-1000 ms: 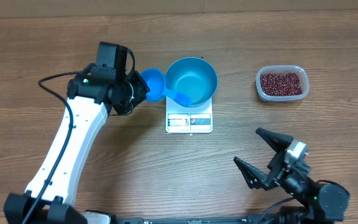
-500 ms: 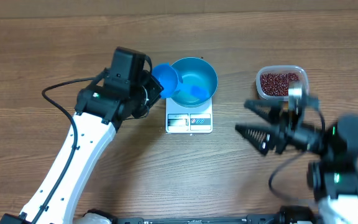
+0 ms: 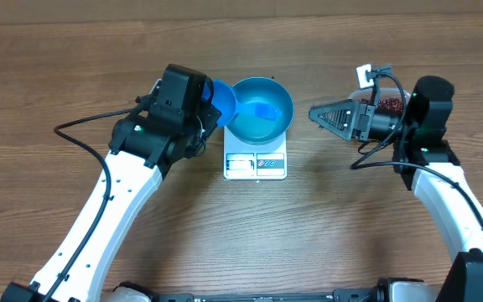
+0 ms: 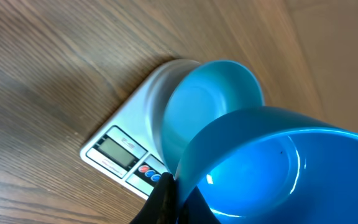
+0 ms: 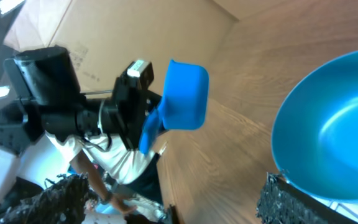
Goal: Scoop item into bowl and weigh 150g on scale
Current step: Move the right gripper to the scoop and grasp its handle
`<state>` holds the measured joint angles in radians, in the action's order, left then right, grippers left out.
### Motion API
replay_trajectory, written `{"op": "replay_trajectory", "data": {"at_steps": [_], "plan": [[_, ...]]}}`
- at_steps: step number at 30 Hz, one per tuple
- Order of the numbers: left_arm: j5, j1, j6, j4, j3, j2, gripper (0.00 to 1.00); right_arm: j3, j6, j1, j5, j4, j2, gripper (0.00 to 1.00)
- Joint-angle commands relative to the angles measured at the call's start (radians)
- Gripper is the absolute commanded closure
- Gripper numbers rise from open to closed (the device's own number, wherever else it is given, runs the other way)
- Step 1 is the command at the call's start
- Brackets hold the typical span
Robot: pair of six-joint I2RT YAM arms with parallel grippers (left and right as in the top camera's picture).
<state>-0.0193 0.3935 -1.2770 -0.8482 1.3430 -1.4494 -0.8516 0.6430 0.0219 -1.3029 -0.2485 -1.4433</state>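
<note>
The blue bowl [image 3: 262, 113] stands on the white scale [image 3: 255, 164], which shows its display [image 4: 120, 149] in the left wrist view. My left gripper [image 3: 210, 105] is shut on a small blue scoop [image 3: 224, 100], held tilted at the bowl's left rim. That scoop [image 4: 278, 168] fills the lower right of the left wrist view, with the bowl [image 4: 207, 109] behind it. My right gripper [image 3: 321, 116] hovers open just right of the bowl, pointing at it. Its fingers [image 5: 291, 199] stand wide apart, with the bowl [image 5: 334, 124] and the scoop [image 5: 182, 96] ahead. The dark red beans [image 3: 390, 103] lie in a clear tub, mostly hidden behind the right arm.
The clear tub [image 3: 360, 99] sits at the back right, under my right wrist. Black cables trail from both arms over the wooden table [image 3: 309, 226].
My right arm has swung from the front right corner up to the tub and now points left at the bowl. The left gripper has kept the scoop at the bowl's rim.
</note>
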Motion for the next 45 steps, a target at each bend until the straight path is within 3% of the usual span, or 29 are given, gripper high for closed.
{"op": "replay_trajectory", "data": {"at_steps": [1,4,7,11,16,29,31,37,45], "plan": [[-0.077,0.006,-0.009,-0.018,0.009,-0.025,0.96,-0.026,0.095,-0.103,0.16,-0.019,0.017,0.11],[-0.093,0.006,-0.002,-0.024,0.009,-0.028,0.96,-0.027,0.121,-0.171,0.282,-0.011,0.017,0.13],[-0.136,0.006,0.03,-0.022,0.009,-0.028,0.96,-0.027,0.11,-0.227,0.405,0.042,0.017,0.23],[-0.164,0.006,0.121,-0.023,0.009,-0.028,0.96,-0.027,0.109,-0.277,0.473,0.061,0.017,0.31],[-0.135,0.007,0.144,-0.039,0.009,-0.028,0.96,-0.027,0.108,-0.337,0.542,0.067,0.017,0.35],[-0.005,0.007,0.143,-0.101,0.009,-0.028,0.96,-0.027,0.089,-0.467,0.663,0.067,0.017,0.49],[0.019,0.007,0.142,-0.102,0.009,-0.028,0.96,-0.027,0.09,-0.467,0.666,0.079,0.017,0.59],[0.032,0.007,0.14,-0.135,0.009,-0.028,0.96,-0.027,0.09,-0.467,0.664,0.071,0.017,0.71],[0.039,0.007,0.14,-0.139,0.009,-0.028,0.96,-0.027,0.09,-0.488,0.652,0.071,0.017,0.73]]}}
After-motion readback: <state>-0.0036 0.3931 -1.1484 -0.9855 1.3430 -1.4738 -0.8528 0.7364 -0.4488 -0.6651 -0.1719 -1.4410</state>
